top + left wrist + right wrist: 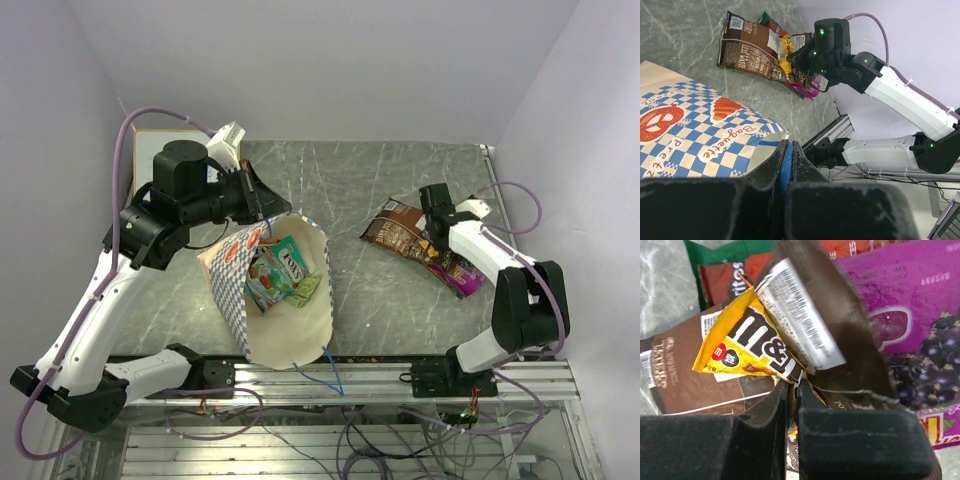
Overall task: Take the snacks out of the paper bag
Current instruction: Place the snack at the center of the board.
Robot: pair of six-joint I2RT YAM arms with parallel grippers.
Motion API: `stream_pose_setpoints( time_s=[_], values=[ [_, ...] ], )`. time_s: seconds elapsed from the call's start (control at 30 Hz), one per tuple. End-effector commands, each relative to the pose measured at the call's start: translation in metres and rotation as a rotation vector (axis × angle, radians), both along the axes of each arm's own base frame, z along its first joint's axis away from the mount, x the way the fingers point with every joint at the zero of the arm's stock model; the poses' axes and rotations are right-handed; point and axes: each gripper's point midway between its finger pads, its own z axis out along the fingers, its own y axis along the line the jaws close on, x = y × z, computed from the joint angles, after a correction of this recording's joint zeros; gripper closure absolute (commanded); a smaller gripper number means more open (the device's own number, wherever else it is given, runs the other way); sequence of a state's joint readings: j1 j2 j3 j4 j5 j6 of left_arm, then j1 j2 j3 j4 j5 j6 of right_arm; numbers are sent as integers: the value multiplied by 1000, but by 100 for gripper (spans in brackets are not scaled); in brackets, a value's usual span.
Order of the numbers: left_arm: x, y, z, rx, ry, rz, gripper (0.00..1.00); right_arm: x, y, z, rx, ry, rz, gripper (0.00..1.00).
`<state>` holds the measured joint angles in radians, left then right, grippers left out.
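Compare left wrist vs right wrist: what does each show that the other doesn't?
Left wrist only: paper bag, left pincer shut on its cord handle, the right arm. Right wrist only: M&M's lettering on the yellow packet, grape print on the purple packet. Both: right pincer shut on the yellow packet, brown bag, purple packet.

We saw the paper bag [290,340] cream within, its outer side checked in blue and white with orange-red pretzel and loaf prints (the lettering red too). Its cord handles [333,378] were thin and blue. A green packet [283,270] inside bore dark green lettering on white. On the right, a brown bag [392,232] carried a white label, a purple packet [462,278] showed dark grapes, and a yellow packet [740,347] had brown letters. The table [380,180] was grey-green, veined white.
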<state>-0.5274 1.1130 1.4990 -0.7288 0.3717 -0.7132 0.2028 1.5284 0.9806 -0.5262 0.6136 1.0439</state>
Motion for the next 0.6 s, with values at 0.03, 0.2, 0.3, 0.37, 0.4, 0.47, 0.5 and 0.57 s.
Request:
stream_pose_setpoints(
  time_s=[0.03,0.2,0.3,0.37,0.4,0.47,0.5,0.57],
  values=[
    [-10,-7,16,-30,-50,-74,93,-19,-4,-34,51,65,-87,100],
    [-12,-2,7,-14,-3,-47,93,-19,-3,-19,48,32,-25,95],
    [-16,-2,2,-30,31,-42,93,-16,0,6,44,-31,45,74],
    [-18,-3,-2,-39,49,-41,93,-15,2,24,40,-71,101,65],
    [-19,-3,-3,-47,57,-40,93,-15,4,33,42,-92,132,61],
    [-21,-4,-4,-66,69,-42,93,-17,10,50,47,-126,196,54],
    [-22,-5,-3,-77,71,-46,93,-18,13,58,50,-147,234,50],
    [-24,-5,-3,-85,75,-50,93,-21,18,71,44,-174,311,44]
  ],
)
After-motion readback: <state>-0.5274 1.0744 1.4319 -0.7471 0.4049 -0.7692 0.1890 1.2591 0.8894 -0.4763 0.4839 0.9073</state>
